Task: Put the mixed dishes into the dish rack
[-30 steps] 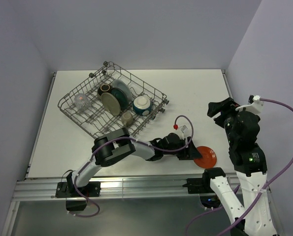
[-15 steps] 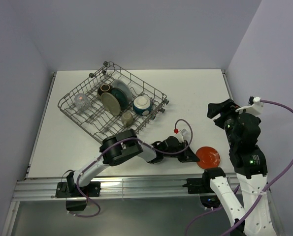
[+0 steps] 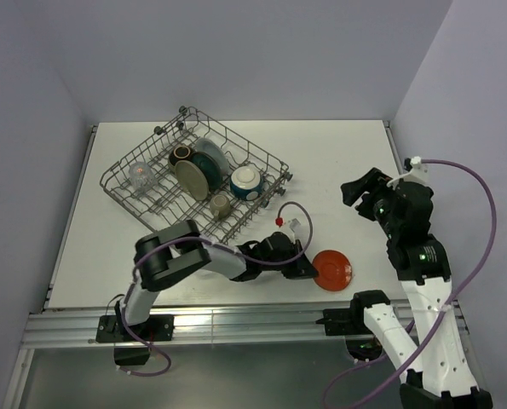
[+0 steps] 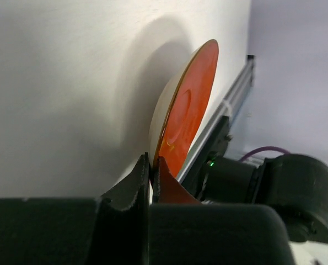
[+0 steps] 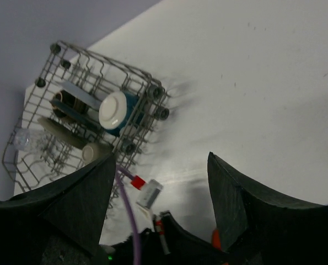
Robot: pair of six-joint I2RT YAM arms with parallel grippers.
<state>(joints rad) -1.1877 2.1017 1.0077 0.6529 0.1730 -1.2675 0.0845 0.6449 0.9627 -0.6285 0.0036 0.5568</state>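
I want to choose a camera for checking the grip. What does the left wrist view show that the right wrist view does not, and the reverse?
Left wrist only: the left hand shut on the rim of the tilted saucer. Right wrist only: the rack with dishes in it, and the open right hand. Both: the white table and some orange of the saucer.

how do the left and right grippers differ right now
The left gripper is shut on the rim of the red-orange saucer; the right gripper is open and holds nothing. The left gripper sits low by the near edge of the table, while the right gripper hangs high over its right side. Both are black two-finger grippers, and neither is over the dish rack.
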